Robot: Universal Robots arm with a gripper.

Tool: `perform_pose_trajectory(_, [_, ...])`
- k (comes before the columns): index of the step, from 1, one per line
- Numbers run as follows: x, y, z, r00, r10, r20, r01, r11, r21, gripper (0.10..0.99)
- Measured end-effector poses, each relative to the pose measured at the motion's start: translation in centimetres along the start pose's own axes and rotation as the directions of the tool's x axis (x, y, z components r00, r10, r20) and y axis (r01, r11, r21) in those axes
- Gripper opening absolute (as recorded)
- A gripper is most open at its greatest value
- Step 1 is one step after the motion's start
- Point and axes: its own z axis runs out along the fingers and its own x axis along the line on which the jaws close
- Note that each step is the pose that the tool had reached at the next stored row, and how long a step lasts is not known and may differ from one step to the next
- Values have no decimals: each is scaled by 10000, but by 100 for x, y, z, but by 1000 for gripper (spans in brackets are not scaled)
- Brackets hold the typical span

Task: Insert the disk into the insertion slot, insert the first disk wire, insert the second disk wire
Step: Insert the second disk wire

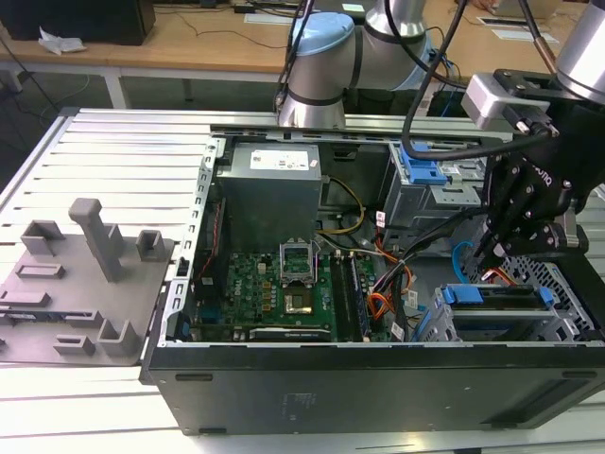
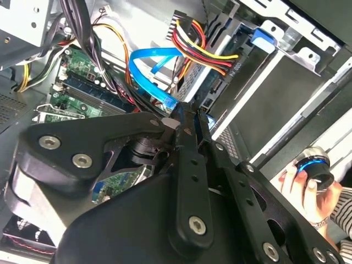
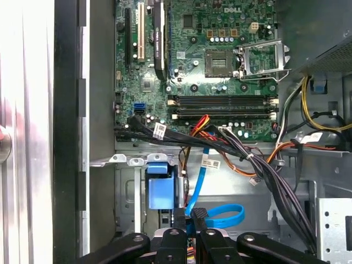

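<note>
One hand clamped on second disk wire plug, just beside disk in insertion slot.

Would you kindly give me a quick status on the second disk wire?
Tool shut on second disk wire, at the plug end. Disk sits in insertion slot. Orange and black wire bundles crowd nearby.

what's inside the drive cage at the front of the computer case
The disk in its blue carrier sits in the insertion slot. The hand hovers beside it, hiding the disk's connector end.
</note>
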Motion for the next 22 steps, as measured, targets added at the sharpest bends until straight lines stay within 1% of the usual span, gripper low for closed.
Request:
perform_pose_trajectory(11, [86,-5,7,10000,-1,3,1,10000,0,161])
perform_pose_trajectory(17, [127,-9,44,10000,-2,31,2,10000,-1,161])
perform_pose_trajectory(18, [136,-9,47,10000,-3,43,3,10000,-2,161])
perform_pose_trajectory(22, [192,-19,63,9999,-9,133,9,10000,-6,161])
